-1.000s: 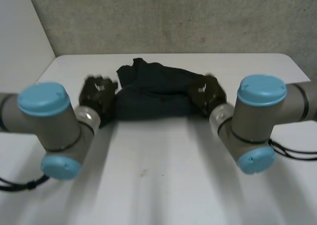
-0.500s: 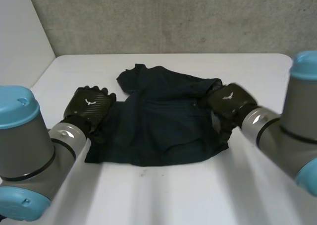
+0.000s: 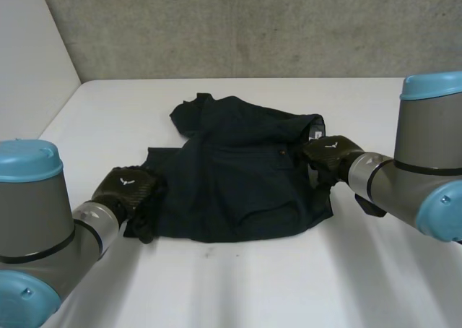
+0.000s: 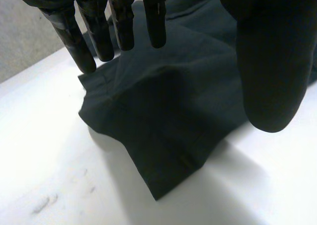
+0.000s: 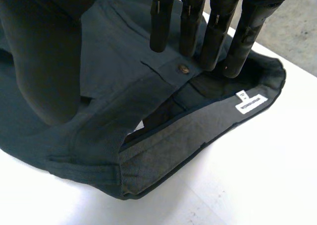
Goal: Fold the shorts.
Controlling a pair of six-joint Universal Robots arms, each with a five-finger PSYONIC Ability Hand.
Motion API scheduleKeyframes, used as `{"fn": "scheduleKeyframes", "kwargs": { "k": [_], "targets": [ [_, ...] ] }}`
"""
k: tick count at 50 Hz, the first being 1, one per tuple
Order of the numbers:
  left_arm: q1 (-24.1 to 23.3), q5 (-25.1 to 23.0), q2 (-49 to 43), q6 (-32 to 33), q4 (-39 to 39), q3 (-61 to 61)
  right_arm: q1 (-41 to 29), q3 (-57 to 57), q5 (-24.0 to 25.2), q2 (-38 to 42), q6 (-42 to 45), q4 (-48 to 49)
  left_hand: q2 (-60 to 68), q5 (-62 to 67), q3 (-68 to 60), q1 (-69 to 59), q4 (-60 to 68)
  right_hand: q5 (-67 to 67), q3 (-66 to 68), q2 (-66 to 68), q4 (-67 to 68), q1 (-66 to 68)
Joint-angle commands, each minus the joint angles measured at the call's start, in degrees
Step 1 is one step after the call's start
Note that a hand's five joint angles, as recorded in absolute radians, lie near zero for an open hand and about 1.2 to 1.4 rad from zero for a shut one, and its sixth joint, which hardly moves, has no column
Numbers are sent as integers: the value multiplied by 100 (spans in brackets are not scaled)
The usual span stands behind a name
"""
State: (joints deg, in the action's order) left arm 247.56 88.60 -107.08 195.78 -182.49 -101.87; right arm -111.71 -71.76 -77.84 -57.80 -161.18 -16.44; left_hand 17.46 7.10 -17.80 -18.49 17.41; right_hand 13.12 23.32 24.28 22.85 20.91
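Newbie: Shorts in the head view, dark ones, spread out a bit rumpled around the middle of the white worktop. The left robot hand sits at their near left corner and the right robot hand at their right edge. Can't read the fingers from up there though, anyone?

Regular: Wrist cams sort that out. In the left wrist view the fingers are straight and the thumb is well away from them with nothing pinched, so that robot hand is spread apart. A corner of the cloth lies flat on the worktop below the palm, hem stitching showing. Can't tell whether the fingertips touch the fabric.

Newbie: And the right one?

Regular: Right wrist view, same deal: straight fingers, thumb off to the side, gripping nothing. The fingertips are just over a small button. Beside them the waistband gapes, so you see the grey inside and a white label. The head view gives you that label as a pale speck at most. Room-wise there's lots of bare worktop in front of the shorts and on both sides. Behind them is a strip of worktop, then the grey wall.
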Motion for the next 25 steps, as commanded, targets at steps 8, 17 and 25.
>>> {"fn": "scheduleKeyframes", "kwargs": {
  "k": [8, 17, 25],
  "targets": [
    [64, -35, -76, 13, -24, -70, -18, 514, 24, 1086, 51, 18, 183, 220, -150, -80, 188, 982, 962, 866, 1009, 1203],
    [64, -35, -85, 22, -24, -97, -53, 330, 103, 683, -36, 106, 200, 237, -167, -97, 205, 5688, 5668, 5572, 5715, 5909],
    [73, 0, -94, 57, -68, -158, 17, -548, 226, -328, -28, 475, 368, 405, -335, -265, 373, 5688, 5668, 5572, 5715, 5909]
  ]
}}
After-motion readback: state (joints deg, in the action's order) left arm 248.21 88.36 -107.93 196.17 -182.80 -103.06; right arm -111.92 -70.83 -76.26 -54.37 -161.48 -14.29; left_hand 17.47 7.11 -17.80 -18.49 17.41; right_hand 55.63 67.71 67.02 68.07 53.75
